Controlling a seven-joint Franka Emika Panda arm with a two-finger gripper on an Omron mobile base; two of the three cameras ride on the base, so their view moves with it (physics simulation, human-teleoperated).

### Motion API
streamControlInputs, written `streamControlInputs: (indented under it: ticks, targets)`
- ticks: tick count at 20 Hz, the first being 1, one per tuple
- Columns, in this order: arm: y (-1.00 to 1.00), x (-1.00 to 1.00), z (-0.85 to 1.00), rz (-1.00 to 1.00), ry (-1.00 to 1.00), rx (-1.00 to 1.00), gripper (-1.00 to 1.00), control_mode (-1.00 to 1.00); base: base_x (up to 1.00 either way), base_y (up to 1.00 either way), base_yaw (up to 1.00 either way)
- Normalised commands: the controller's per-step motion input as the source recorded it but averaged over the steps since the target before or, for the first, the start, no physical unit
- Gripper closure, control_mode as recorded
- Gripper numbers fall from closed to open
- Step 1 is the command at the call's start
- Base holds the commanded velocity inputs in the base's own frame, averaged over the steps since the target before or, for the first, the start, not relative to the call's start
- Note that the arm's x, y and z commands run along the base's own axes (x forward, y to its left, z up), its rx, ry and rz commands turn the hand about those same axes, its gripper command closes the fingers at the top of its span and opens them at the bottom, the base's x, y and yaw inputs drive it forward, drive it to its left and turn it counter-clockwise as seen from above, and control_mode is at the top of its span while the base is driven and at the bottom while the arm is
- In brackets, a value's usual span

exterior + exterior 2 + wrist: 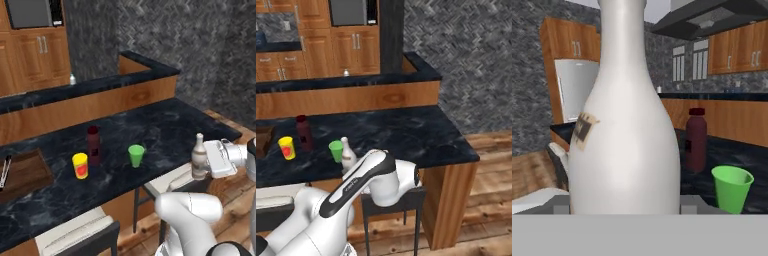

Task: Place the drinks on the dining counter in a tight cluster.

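Filling gripper: tan bottle

A kitchen: wood cabinets, range hood, marble dining counter.

Black white-veined dining counter, dark maroon bottle, tan white-necked bottle, green cup, yellow cup

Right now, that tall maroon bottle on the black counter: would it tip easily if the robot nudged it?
Probably, if pushed high: the maroon bottle stands tall and narrow on a small base. Its straight sides look rigid, so it shouldn't flex. On its side, it would likely roll across the counter.
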Motion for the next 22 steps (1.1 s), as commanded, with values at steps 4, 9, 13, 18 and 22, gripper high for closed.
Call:
streamControlInputs:
  ticks: [4,9,13,18,22]
  targets:
    - [0.00,0.00,0.00,0.00,0.00,0.00,1.00,1.00,0.57,-0.11,0.29]
    - [0.00,0.00,0.00,0.00,0.00,0.00,1.00,1.00,0.60,-0.09,0.26]
    - [0.00,0.00,0.00,0.00,0.00,0.00,1.00,1.00,0.60,-0.09,0.24]
    - [0.00,0.00,0.00,0.00,0.00,0.00,1.00,1.00,0.56,-0.10,0.22]
    - [0.00,0.00,0.00,0.00,0.00,0.00,1.00,1.00,0.43,-0.07,0.15]
